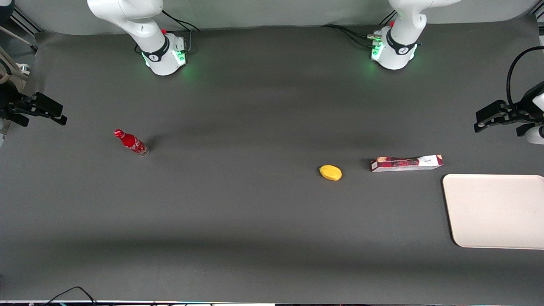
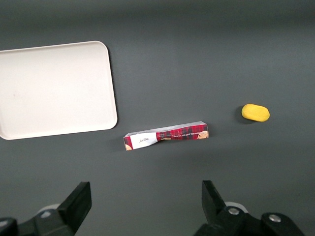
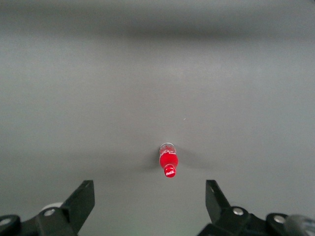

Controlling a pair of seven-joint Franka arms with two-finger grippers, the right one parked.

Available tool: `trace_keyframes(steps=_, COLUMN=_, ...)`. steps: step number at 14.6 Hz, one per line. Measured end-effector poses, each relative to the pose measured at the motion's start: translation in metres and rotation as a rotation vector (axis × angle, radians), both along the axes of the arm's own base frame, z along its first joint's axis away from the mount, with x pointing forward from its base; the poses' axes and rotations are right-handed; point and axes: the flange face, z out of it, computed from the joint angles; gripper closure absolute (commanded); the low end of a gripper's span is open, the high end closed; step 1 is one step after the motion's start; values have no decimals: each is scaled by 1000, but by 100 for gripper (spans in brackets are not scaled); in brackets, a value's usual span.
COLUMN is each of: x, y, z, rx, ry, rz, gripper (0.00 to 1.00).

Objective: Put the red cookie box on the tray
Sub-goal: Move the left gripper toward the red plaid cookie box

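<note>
Red cookie box [image 1: 406, 163] [image 2: 167, 136] flat on table, near cream tray [image 1: 495, 210] [image 2: 56, 88], not touching; pincer [image 1: 499, 119] [image 2: 146, 206] above, open.

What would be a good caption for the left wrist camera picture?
Open gripper hovering above the table, looking down on the red cookie box lying between the bare tray and a yellow object.

Your working arm [image 1: 403, 25] is glossy white, its rounded base ringed by a black band and glowing green at the foot, with black cables trailing beside that base. Its gripper [image 2: 147, 206] carries two black wedge-shaped fingers [image 2: 212, 196], spread wide apart, on black mounts with silver screws.
</note>
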Motion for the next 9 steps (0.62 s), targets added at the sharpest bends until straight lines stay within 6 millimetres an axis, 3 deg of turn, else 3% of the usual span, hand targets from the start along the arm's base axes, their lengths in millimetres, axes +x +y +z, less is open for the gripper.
trace_keyframes(steps=6, x=1, y=2, z=0, rx=3, ry=-4, rz=-5, gripper=0)
trace_keyframes(steps=9, x=0, y=1, z=-11, rx=14, ry=21, rz=-12, gripper=0)
